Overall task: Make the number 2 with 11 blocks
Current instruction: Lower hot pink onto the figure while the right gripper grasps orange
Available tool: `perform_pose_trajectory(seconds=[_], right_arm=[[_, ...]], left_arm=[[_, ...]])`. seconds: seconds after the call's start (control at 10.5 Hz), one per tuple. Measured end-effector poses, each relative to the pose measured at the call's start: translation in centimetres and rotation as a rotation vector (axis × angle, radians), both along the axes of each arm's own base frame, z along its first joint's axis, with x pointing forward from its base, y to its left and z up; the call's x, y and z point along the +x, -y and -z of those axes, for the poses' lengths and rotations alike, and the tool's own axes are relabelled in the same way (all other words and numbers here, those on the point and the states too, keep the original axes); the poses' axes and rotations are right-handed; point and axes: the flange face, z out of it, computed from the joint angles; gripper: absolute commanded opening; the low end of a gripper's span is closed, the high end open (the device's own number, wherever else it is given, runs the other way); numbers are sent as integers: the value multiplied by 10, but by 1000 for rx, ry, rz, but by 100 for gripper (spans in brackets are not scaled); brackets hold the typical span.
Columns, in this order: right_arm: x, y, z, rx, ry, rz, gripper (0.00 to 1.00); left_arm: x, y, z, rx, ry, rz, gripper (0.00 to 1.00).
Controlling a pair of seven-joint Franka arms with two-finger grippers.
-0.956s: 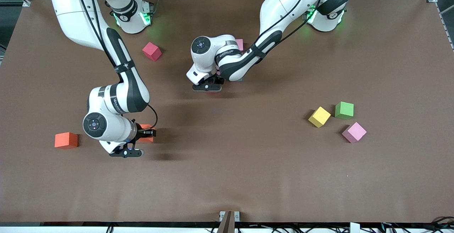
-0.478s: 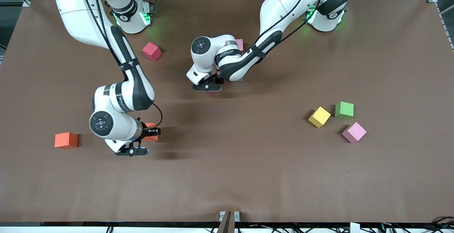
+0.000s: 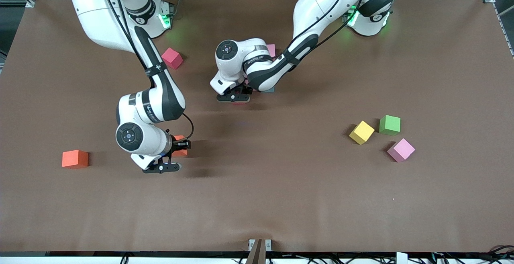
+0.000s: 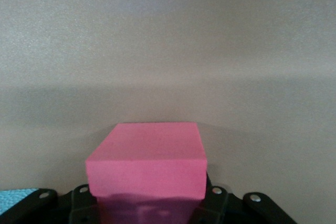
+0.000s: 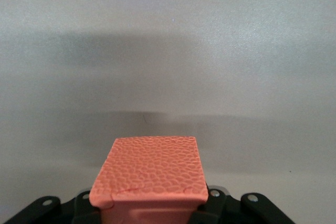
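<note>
We see no number 2 formed yet: right gripper [image 3: 175,154] clamps an orange block [image 5: 148,174], left gripper [image 3: 237,96] a pink-red block [image 4: 147,161]; several blocks lie scattered.

Left gripper [image 3: 239,100] mostly under own wrist in front view; block in it shows only as red sliver there. Partly built number hidden under left arm: only pink block [image 3: 271,49] edge and bluish corner [image 3: 270,90] peek out. Right gripper [image 3: 176,146] half covered by wrist; held orange block [image 3: 178,139] shows one corner. In both wrist views, held block's lower part and fingers cut off by picture edge. Blue scrap [image 4: 16,199] at left wrist view's corner: cannot tell what.
</note>
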Motion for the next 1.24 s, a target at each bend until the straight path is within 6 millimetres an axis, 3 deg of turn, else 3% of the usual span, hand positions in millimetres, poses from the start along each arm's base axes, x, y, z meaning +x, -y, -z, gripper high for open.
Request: perform_pose_trajectory(seconds=[0.1, 0.19, 0.48, 0.86, 1.24], right_arm=[[-1, -3, -1, 1, 2, -4, 0], [-3, -8, -1, 0, 1, -9, 0], [-22, -16, 17, -11, -4, 6, 0], [-30, -32, 2, -5, 13, 10, 0], [-36, -42, 3, -8, 9, 6, 0]], left_arm=[[0, 0, 0, -2, 0, 0, 68], [0, 0, 0, -2, -1, -1, 100], [-1, 0, 3, 2, -4, 2, 100], [-2, 1, 3, -3, -3, 3, 100], [9, 1, -18, -25, 24, -9, 100]])
